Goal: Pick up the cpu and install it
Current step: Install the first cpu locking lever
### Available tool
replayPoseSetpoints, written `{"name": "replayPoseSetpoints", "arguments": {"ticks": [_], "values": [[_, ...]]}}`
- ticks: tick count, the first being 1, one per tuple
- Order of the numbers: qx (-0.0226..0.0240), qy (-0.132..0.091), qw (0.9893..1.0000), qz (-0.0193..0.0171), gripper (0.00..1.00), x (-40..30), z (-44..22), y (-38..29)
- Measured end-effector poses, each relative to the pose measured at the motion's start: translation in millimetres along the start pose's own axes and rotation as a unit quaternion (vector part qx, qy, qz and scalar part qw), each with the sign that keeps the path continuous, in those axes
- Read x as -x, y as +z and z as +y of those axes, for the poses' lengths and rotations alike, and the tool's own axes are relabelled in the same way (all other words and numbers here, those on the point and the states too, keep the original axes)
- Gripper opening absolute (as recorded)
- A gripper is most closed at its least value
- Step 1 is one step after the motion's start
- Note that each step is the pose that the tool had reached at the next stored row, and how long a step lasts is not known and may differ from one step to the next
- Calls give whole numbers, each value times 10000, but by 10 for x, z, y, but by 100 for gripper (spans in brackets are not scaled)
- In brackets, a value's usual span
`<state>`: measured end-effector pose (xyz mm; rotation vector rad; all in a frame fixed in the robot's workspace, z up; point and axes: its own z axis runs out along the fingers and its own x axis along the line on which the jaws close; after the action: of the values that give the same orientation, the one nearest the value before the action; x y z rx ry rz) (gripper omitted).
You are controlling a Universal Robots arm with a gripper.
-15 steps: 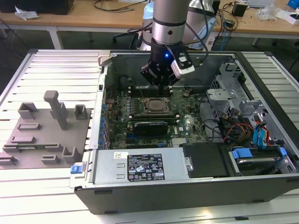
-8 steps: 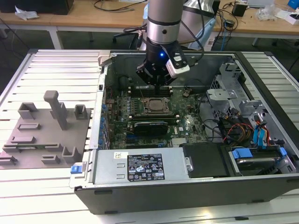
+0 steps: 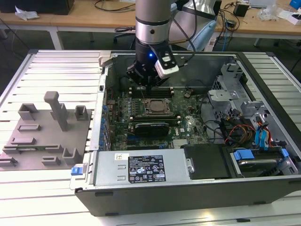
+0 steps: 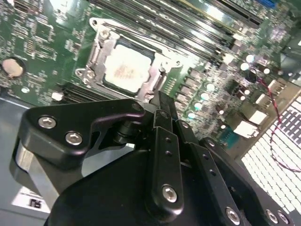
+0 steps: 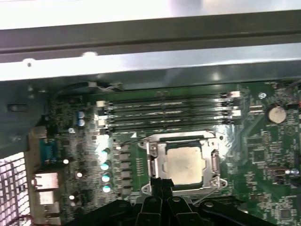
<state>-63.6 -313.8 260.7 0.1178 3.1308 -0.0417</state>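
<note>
Arm point(image 3: 151, 28) and gripper point(image 3: 148, 84) hang over an open computer case point(image 3: 165, 95) in the exterior view. The case lies flat on a table point(image 3: 61, 70) made of metal slats. The gripper is low inside the case, close above the green motherboard point(image 3: 188, 125), just on the far side of the square metal socket point(image 3: 155, 106). A long black card point(image 3: 150, 128) lies on the near side of the socket. A silver power supply box point(image 3: 143, 169) with a black label fills the near edge of the case. A grey tray point(image 3: 47, 132) with blocks and posts sits on the slats at the exterior view's left, well apart from the gripper. In the second wrist view the cpu point(image 4: 127, 70) lies flat inside the socket, with its pale top facing up and the metal frame all around it. The black fingers point(image 4: 164, 127) point at the edge of the socket. Their tips are pressed together with nothing between them, and I cannot tell if they touch the frame. A round coin battery point(image 4: 11, 67) sits on the board, well apart from the socket. In the first wrist view the cpu rests in the socket too. Long dark memory slots point(image 5: 169, 113) run in a row just beside the socket. The two finger tips stand side by side, closed, at the socket's edge, next to the cpu but not on it.
</note>
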Motion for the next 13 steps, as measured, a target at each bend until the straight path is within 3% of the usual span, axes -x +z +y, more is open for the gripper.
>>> {"name": "replayPoseSetpoints", "arguments": {"ticks": [6, 9, 13], "values": [[0, 0, 10000, -7, 11, -243, -18, -2], [0, 0, 10000, -8, 11, -308, -23, -2], [0, -1, 10000, -8, 11, -318, -24, -3]]}}
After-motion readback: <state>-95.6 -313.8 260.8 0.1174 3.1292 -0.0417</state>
